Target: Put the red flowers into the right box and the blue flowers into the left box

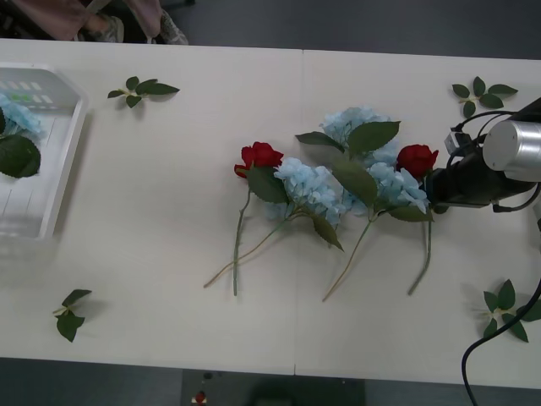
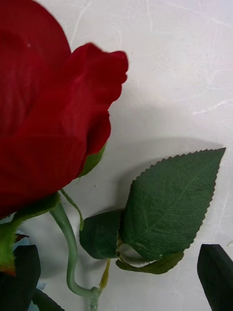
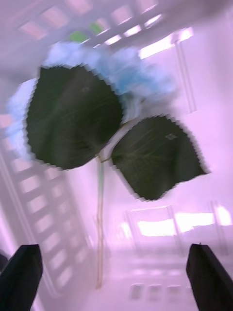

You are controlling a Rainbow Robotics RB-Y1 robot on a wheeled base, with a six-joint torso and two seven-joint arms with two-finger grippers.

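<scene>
Two red flowers lie on the white table: one rose [image 1: 260,156] mid-table, and another rose [image 1: 417,158] further right beside my right gripper [image 1: 434,193]. In the right wrist view that rose head [image 2: 43,107] looms close, and its green stem [image 2: 68,243] runs down between the black fingers [image 2: 216,272] of the open right gripper [image 2: 116,279]. Three blue flowers [image 1: 308,186] [image 1: 355,121] [image 1: 396,182] lie between the roses. Another blue flower [image 1: 19,114] [image 3: 131,73] rests in the left box [image 1: 68,161]. My left gripper [image 3: 116,277] hangs open over it. The right box is out of view.
Loose green leaf sprigs lie at the back left [image 1: 142,89], back right [image 1: 482,93], front left [image 1: 69,315] and front right [image 1: 505,309]. A black cable [image 1: 473,355] hangs from the right arm near the table's front edge.
</scene>
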